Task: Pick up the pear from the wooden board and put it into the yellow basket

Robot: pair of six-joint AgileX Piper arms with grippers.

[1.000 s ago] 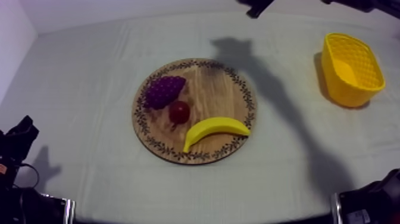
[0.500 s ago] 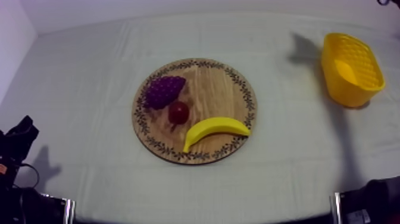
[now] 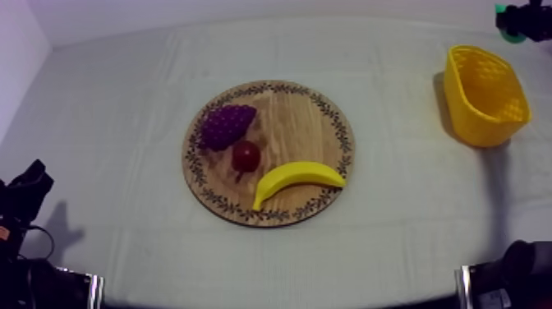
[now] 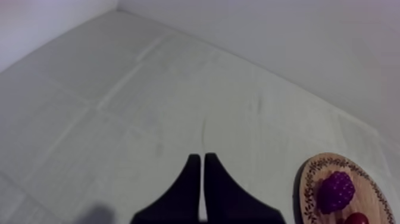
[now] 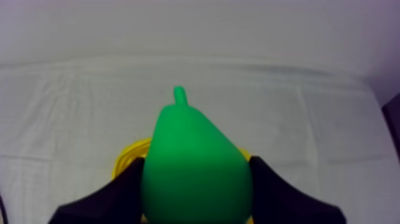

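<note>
The green pear (image 5: pixel 193 164) is clamped between the black fingers of my right gripper (image 5: pixel 196 174), which is shut on it, stem pointing away. It hangs above the yellow basket (image 5: pixel 127 158), whose rim peeks out beneath it. From above, my right gripper (image 3: pixel 521 20) hovers just behind the yellow basket (image 3: pixel 485 94) at the far right, with a speck of the pear (image 3: pixel 499 9) at its tip. My left gripper (image 4: pixel 199 179) is shut on nothing, its fingers lying together as a narrow wedge. In the top view my left gripper (image 3: pixel 26 191) rests low at the left.
The round wooden board (image 3: pixel 316 131) lies mid-table with a bunch of grapes (image 3: pixel 226 125), a small red fruit (image 3: pixel 246 154) and a banana (image 3: pixel 297 179) on it. The board (image 4: pixel 309 184) and grapes (image 4: pixel 335 190) also show past my left fingers.
My right arm has swung right from behind the board to above the basket, pear in its grip; its shadow slid across the cloth to the basket. The left arm is still.
</note>
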